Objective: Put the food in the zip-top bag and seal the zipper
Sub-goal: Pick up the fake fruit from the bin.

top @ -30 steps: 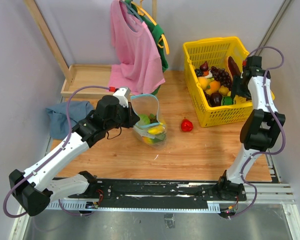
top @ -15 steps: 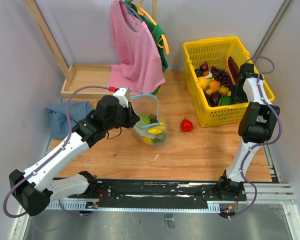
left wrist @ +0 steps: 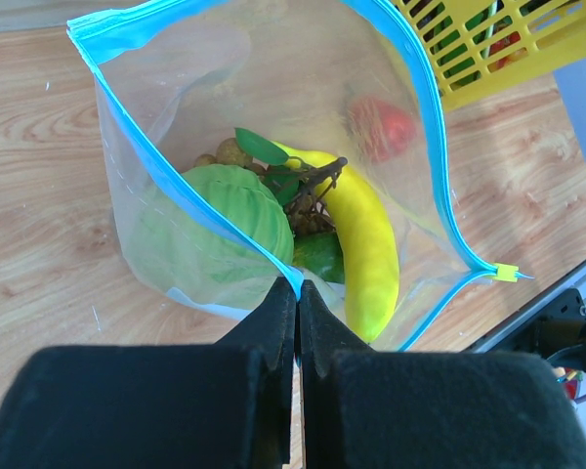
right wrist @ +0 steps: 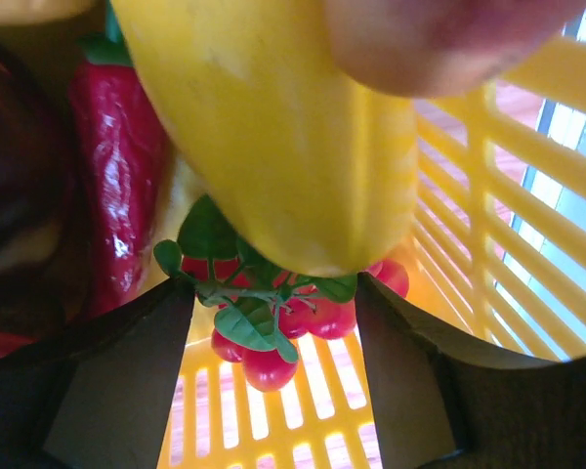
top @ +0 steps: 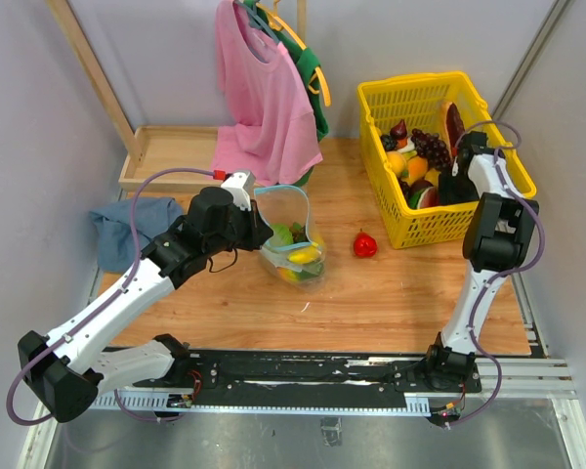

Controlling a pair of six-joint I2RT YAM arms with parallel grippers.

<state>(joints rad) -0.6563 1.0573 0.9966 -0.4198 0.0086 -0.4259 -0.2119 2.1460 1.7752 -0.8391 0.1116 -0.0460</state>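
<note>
The zip-top bag stood on the table just in front of the left arm, mouth up and spread wide. The left gripper was pinched together on the near rim of the mouth, and this grip held the bag upright. The zipper ran unjoined around the whole opening, its two halves well apart.

Loaded contents, as seen from the left wrist:
- a green cabbage-like piece;
- a yellow banana;
- a tan berry cluster with a leafy stem;
- a further green piece, partly hidden under the banana.

Not loaded:
- a red fruit lay on the table near the bag, between it and the yellow basket;
- purple grapes and several other pieces lay in the basket.

The right gripper was down inside the basket. Its fingers stood apart on either side of the tip of a yellow fruit, with a cluster of small red tomatoes below. No finger contact with either item could be confirmed.

Assessment: filling appeared partly complete. A large share of the food lay outside the bag, and sealing had not begun. The right arm appeared to be set for the next pick from the basket.
</note>
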